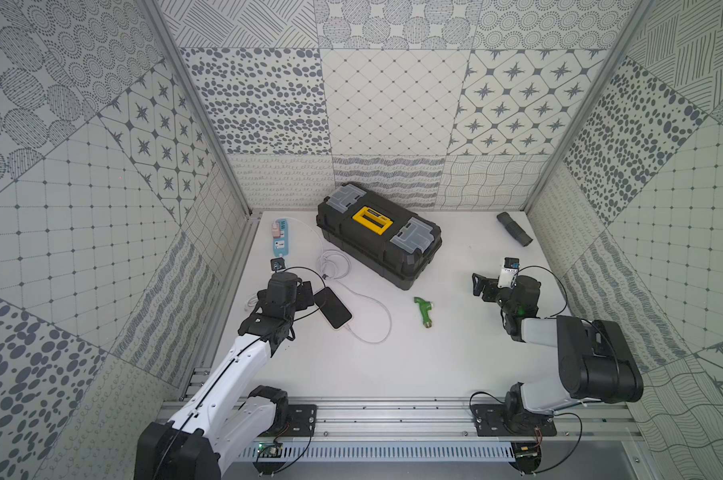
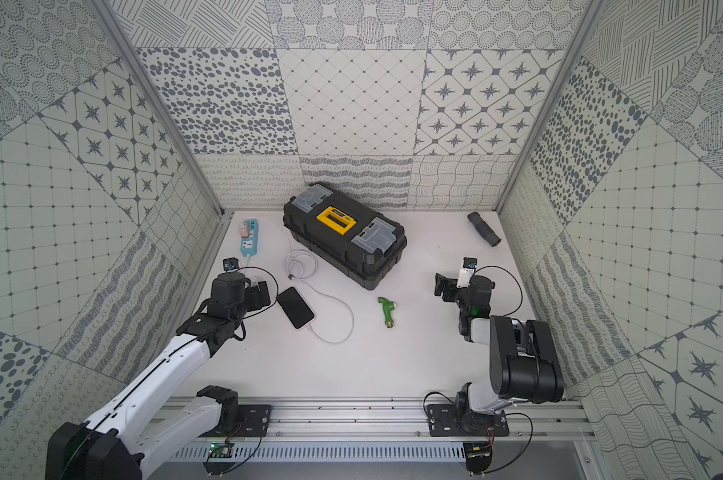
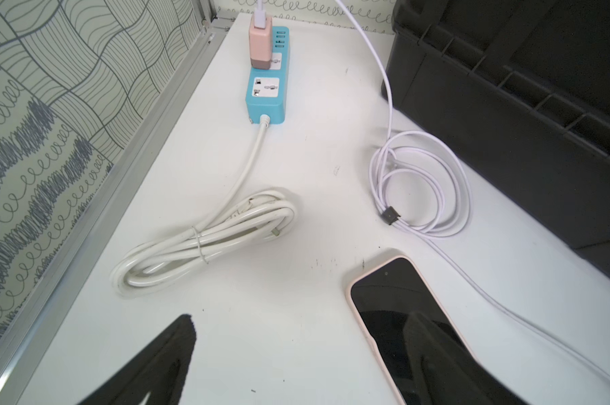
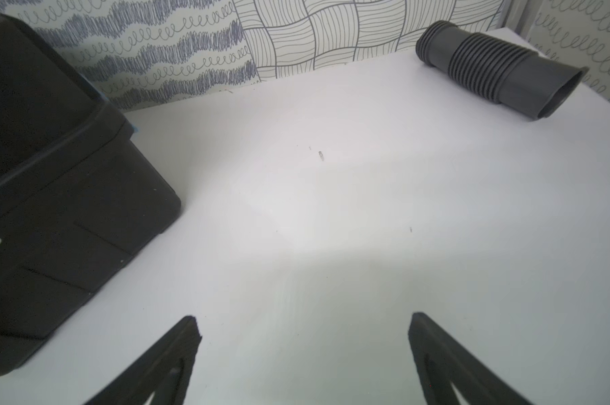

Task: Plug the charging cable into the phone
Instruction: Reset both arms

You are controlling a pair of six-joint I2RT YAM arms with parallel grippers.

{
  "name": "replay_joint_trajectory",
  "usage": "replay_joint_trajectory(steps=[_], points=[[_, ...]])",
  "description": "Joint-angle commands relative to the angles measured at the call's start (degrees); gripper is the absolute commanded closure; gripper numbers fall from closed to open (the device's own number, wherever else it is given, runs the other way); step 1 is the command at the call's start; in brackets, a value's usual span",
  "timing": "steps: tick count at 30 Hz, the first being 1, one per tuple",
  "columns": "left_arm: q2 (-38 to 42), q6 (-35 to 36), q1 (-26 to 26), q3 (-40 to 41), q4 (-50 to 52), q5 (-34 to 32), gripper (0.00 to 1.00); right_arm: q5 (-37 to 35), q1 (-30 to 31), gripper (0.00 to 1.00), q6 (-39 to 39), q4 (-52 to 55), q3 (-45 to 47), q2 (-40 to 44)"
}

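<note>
Reads as plugged: charging cable (image 3: 379,182) entering phone (image 1: 332,308) at 5 o'clock end, hence left jaws apart, empty, over 10 o'clock end, right jaws apart, idle toward 3 o'clock.

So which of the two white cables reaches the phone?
The thin charging cable, coiled beside the toolbox, loops round to the phone's end. The thicker tied cord leaves the blue power strip and lies apart.
</note>
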State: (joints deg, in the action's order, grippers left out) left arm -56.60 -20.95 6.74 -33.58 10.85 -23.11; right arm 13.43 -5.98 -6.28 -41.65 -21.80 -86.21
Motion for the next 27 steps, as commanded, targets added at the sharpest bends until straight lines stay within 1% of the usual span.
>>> replay_joint_trajectory(steps=[1,2,3,5,7,8,10,13,15,18,21,22,23,25,26,27], points=[[-0.73,9.71,-1.40,5.18,-16.42,3.78,0.03,-1.02,2.61,0.03,2.72,-14.18,3.17,-2.59],[-1.42,9.50,-1.69,6.31,-18.40,4.30,0.03,-1.69,3.05,0.03,2.26,-22.12,4.74,-5.33],[-2.15,9.54,-2.00,7.19,-20.85,4.66,0.03,-2.21,3.02,0.03,1.89,-24.63,5.33,-4.77],[-4.18,10.28,-2.59,9.41,-27.04,5.62,0.03,-2.99,3.13,0.03,2.51,-17.00,3.47,-2.93],[-7.78,11.41,-3.22,10.28,-32.42,7.15,0.03,-2.49,3.03,0.03,2.27,-16.96,2.02,-4.29],[-9.93,11.98,-3.48,10.37,-34.67,8.10,0.03,-2.33,3.18,0.03,2.45,-15.19,1.10,-4.02],[-14.13,13.18,-3.58,10.06,-38.54,9.07,0.03,-4.34,4.17,0.03,3.08,-12.39,0.18,-3.85],[-19.97,13.70,-3.87,10.26,-45.41,9.86,0.03,-4.81,4.62,0.03,3.47,-11.69,-0.12,-3.83],[-23.11,13.59,-4.28,10.37,-49.85,11.64,0.03,-4.87,4.72,0.03,3.56,-11.52,-0.14,-3.79],[-27.81,15.40,-4.52,9.75,-53.65,13.93,0.03,-4.88,4.69,0.03,3.57,-11.53,-0.11,-3.79],[-34.06,17.01,-4.59,11.78,-64.03,16.26,0.03,-4.88,4.75,0.03,3.64,-11.44,-0.18,-3.77],[-34.25,17.11,-4.56,11.88,-64.39,17.01,0.03,-4.90,4.75,0.03,3.64,-11.44,-0.18,-3.78],[-33.15,16.50,-4.56,11.24,-61.34,17.65,0.03,-4.87,4.75,0.03,3.68,-11.39,-0.25,-3.79],[-34.27,17.48,-4.61,11.59,-64.02,18.01,0.03,-4.97,4.75,0.03,3.66,-11.35,-0.18,-3.79],[-33.41,16.92,-4.61,10.82,-60.84,17.93,0.03,-5.05,4.80,0.03,3.69,-11.28,-0.31,-3.81],[-33.62,17.41,-4.55,10.93,-61.03,17.81,0.03,-5.26,4.92,0.03,3.70,-11.20,-0.33,-3.78]])
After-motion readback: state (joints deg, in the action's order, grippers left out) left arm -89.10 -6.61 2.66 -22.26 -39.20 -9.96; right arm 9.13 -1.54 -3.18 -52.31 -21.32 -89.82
